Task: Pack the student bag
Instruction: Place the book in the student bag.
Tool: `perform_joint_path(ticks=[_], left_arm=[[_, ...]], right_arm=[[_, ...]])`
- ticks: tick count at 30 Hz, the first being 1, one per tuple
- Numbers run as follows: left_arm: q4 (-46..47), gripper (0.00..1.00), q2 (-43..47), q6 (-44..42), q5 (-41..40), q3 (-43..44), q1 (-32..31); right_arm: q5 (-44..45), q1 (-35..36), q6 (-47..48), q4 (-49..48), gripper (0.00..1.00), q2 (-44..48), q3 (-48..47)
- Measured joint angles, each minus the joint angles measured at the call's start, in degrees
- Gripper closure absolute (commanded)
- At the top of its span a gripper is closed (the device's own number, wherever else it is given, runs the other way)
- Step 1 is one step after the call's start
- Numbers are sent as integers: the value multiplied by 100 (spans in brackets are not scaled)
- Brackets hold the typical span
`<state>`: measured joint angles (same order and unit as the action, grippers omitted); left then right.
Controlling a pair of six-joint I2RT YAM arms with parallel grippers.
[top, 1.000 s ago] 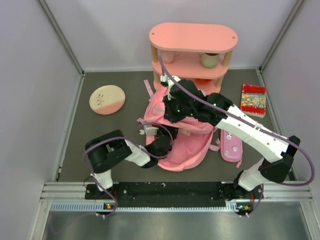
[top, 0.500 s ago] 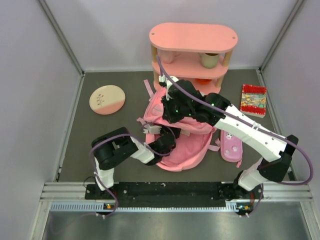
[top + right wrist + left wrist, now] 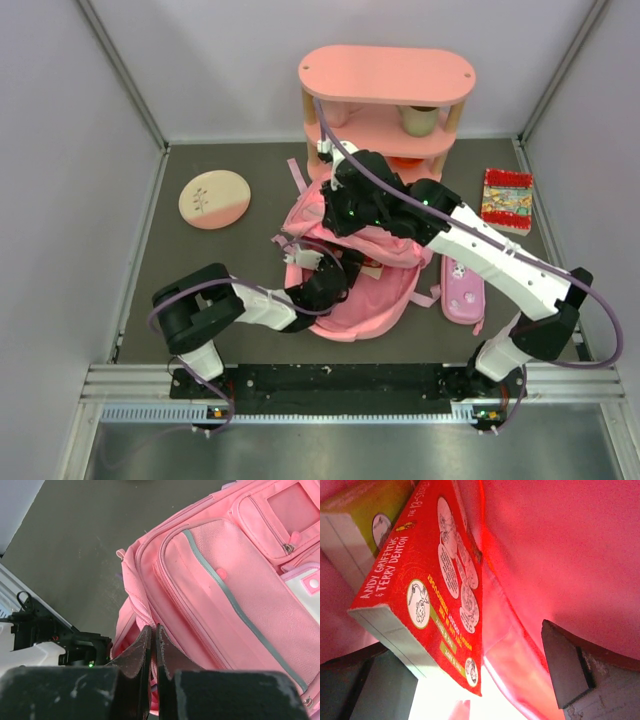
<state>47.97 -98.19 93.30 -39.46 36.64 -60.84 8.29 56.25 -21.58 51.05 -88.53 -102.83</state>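
Left gripper [image 3: 467, 675] spread wide, holding nothing, inside student bag [image 3: 375, 300] lying mid-surface [image 3: 200, 270], red book [image 3: 435, 595] btwn its fingers; right gripper [image 3: 152, 630] clenched on bag rim; risk: withdrawing arm snags book/lining, drags book out, or rim slips & mouth collapses.

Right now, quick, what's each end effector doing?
Left end effector: open, not gripping the red book.
Right end effector: closed, pinching the student bag.
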Motion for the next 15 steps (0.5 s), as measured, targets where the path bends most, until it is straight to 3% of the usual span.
perform_joint_path(ticks=[12, 15], left_arm=[[-1001, 2, 590, -28, 328, -199, -146], [-1541, 11, 778, -44, 435, -57, -153]], right_arm=[[-85, -94, -7, -2, 100, -125, -109], [-87, -94, -9, -2, 100, -125, -111]])
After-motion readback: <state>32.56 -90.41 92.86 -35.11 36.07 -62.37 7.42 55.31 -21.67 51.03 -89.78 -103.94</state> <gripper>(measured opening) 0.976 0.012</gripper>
